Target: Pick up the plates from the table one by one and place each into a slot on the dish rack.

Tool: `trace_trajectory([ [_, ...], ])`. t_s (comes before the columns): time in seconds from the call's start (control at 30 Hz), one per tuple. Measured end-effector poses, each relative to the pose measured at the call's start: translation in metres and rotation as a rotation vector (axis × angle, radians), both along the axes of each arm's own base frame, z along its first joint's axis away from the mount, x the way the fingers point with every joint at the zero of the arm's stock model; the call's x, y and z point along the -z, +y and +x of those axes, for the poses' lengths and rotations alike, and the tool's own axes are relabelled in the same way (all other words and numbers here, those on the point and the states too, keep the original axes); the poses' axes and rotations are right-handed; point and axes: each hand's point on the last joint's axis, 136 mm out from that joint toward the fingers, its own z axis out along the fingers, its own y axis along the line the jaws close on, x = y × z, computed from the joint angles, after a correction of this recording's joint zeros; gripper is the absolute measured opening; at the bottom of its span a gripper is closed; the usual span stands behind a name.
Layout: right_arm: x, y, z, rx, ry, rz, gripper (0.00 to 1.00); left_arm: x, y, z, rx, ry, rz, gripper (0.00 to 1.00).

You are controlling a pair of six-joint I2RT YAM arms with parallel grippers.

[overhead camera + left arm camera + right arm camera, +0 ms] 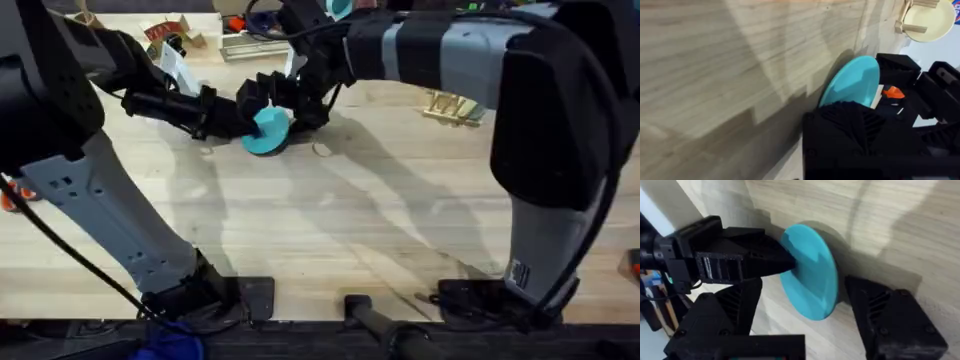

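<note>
Currently, both arms meet at the far middle of the counter.
Left arm pose: rises from the lower-left base and stretches forward and to the right, low over the wood; left gripper [228, 122] arrives at the plate from the left.
Left jaws: closed on the turquoise plate [268, 131], pinching its face and rim in the right wrist view [790, 262].
Right arm pose: climbs from the lower-right base, bends and reaches across to the left; right gripper [292, 100] sits just above and behind the plate.
Right jaws: spread wide, one black finger [890, 315] on each side of the plate's edge, no firm contact visible.
Plate position: tilted up on edge, lower rim at the counter [330, 230].
Plate material: smooth, matte, round, flat disc [810, 280].
Counter surface: light wood planks, visible grain.
Dish rack [455, 106]: light wood pegs, well to the right of the plate; a cream plate [930, 20] stands among its pegs.
</note>
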Motion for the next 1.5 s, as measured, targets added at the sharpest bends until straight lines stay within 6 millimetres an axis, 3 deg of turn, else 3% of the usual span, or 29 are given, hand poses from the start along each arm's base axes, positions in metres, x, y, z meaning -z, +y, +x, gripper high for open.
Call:
trace_trajectory([
  [0.07,0.000,0.000,0.000,0.000,0.000,0.000,0.978,0.000,0.000,0.000,0.000,0.000,0.000,0.041],
  [0.13,0.002,0.001,-0.001,-0.003,0.008,0.004,0.876,0.000,0.000,0.000,0.000,0.000,0.000,0.041],
  [0.2,0.008,0.004,-0.005,-0.007,0.026,0.000,0.653,0.000,0.000,0.000,0.000,0.000,0.000,0.041],
  [0.33,0.014,-0.003,-0.005,0.007,0.065,-0.006,0.103,-0.001,0.004,0.001,-0.012,-0.002,-0.003,0.041],
  [0.37,0.006,0.000,-0.001,0.007,0.054,0.027,0.054,-0.003,0.006,0.002,-0.023,-0.005,-0.008,0.041],
  [1.03,0.000,0.001,-0.012,-0.076,0.049,0.038,0.030,-0.005,0.007,-0.001,-0.025,0.011,-0.008,0.041],
  [1.27,-0.006,-0.011,-0.020,-0.157,0.021,-0.062,0.030,-0.005,0.002,-0.007,0.022,0.021,0.039,0.041],
  [1.5,-0.021,-0.037,-0.032,-0.245,-0.031,-0.221,0.031,-0.017,0.022,-0.015,0.082,-0.024,0.246,0.040],
])
